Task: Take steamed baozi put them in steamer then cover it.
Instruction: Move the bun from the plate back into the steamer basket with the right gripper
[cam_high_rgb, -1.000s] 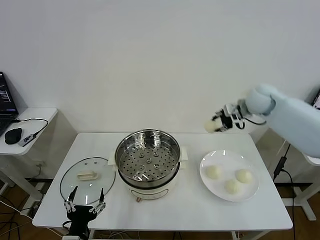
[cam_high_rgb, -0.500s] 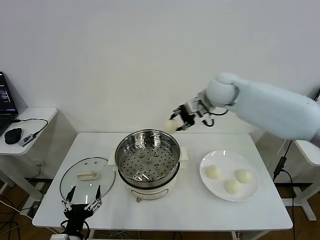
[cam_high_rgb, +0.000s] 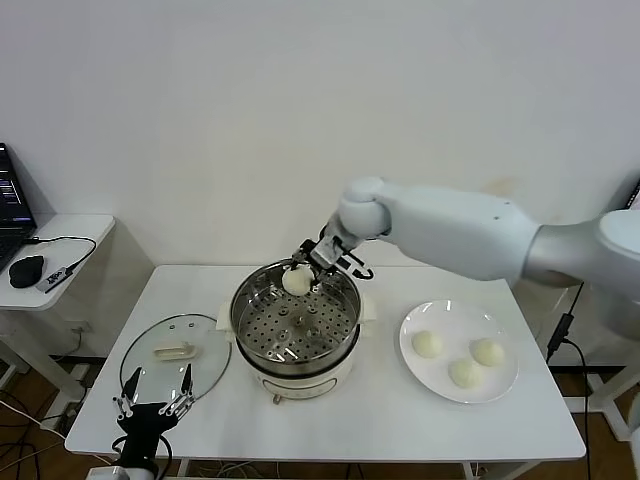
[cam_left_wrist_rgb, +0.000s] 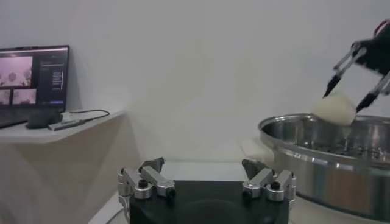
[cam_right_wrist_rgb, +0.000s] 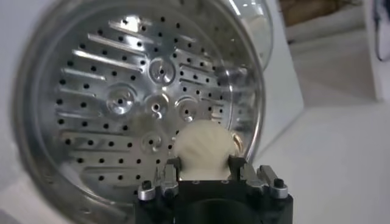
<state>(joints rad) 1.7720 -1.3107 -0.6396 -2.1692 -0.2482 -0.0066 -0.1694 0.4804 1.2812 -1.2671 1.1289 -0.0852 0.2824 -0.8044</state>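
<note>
My right gripper (cam_high_rgb: 304, 275) is shut on one steamed baozi (cam_high_rgb: 296, 281), holding it over the far side of the steamer's tray. In the right wrist view the cream bun (cam_right_wrist_rgb: 204, 148) sits between the fingers over the perforated tray (cam_right_wrist_rgb: 122, 109). Three more baozi (cam_high_rgb: 427, 343) lie on the white plate (cam_high_rgb: 500, 385) at the right. The glass cover (cam_high_rgb: 150, 372) with its cream handle lies flat on the table to the steamer's left. My left gripper (cam_high_rgb: 150, 408) hangs open at the table's front left edge, near the cover, holding nothing.
A side desk (cam_high_rgb: 60, 240) at the far left carries a laptop, a mouse and cables. In the left wrist view the steamer's steel wall (cam_left_wrist_rgb: 329, 173) rises close on one side. The white table (cam_high_rgb: 400, 420) ends just to the left of my left gripper.
My right arm has swung left from beyond the plate to over the steamer, carrying the baozi. The left gripper has drifted slightly left.
</note>
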